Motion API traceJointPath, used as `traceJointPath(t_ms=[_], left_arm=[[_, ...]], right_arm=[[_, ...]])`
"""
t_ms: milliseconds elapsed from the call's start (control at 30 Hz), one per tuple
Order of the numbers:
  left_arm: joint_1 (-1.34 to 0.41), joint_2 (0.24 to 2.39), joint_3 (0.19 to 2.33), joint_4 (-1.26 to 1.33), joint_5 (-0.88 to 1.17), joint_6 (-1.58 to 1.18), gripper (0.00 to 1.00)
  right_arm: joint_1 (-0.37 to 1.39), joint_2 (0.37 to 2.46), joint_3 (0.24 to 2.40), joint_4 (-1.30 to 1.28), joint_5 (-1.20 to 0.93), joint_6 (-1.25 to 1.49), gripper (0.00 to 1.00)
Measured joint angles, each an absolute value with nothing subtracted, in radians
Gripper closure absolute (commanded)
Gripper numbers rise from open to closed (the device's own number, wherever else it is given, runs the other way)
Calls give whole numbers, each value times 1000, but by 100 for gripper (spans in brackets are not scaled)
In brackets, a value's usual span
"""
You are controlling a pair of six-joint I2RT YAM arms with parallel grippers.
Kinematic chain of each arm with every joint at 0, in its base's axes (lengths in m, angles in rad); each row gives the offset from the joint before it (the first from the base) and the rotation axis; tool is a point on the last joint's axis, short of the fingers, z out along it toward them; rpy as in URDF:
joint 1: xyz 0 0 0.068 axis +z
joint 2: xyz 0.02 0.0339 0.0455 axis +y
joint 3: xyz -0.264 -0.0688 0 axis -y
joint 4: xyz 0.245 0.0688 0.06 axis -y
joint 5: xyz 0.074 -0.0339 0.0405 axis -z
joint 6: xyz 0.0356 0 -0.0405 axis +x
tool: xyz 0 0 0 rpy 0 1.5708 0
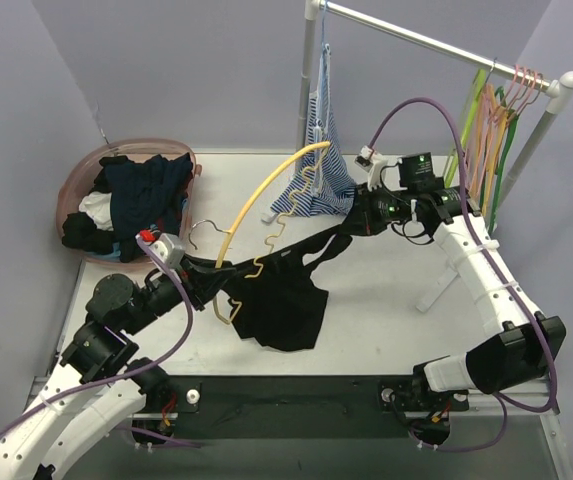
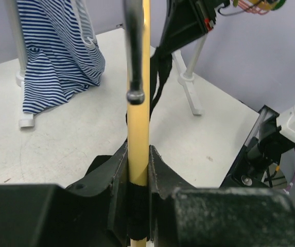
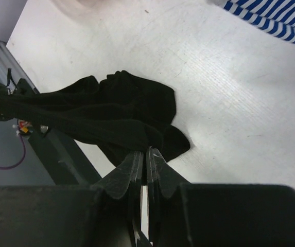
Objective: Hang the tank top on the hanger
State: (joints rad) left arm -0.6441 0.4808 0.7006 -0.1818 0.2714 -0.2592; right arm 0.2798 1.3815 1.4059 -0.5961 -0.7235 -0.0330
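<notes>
At the middle of the counter point(image 1: 396, 290), the left fingers point(image 2: 117, 175) clamp the yellow hanger point(image 1: 266, 185), slanting near-left to far-right, while the right fingers point(image 3: 129, 172) pinch a strap of the black tank top point(image 1: 281, 305), taut just right of it, body bunched at its near end.

My table, front to back
The tank top point(image 1: 284, 305) lies mid-table with the hanger point(image 1: 266, 190) across its left side. The basket point(image 1: 69, 190) is far left. Behind stands the rail point(image 1: 436, 42), a garment point(image 1: 321, 170) hanging at its left end.
</notes>
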Motion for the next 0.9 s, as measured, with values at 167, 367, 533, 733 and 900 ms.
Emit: traceJointPath(t_ms=[167, 367, 533, 733, 900], left_arm=[[-644, 450, 663, -151, 190, -309, 100], [-644, 435, 643, -92, 170, -332, 100], [-644, 419, 618, -5, 202, -348, 100], [-640, 416, 596, 52, 299, -352, 100], [-640, 448, 644, -81, 395, -226, 100]], right_arm=[[282, 1382, 1337, -577, -794, -41, 100], [316, 1382, 1302, -559, -789, -52, 100], [327, 1382, 1301, -540, -771, -40, 100], [332, 1388, 1301, -526, -747, -20, 100], [318, 1388, 1333, -529, -722, -10, 100]])
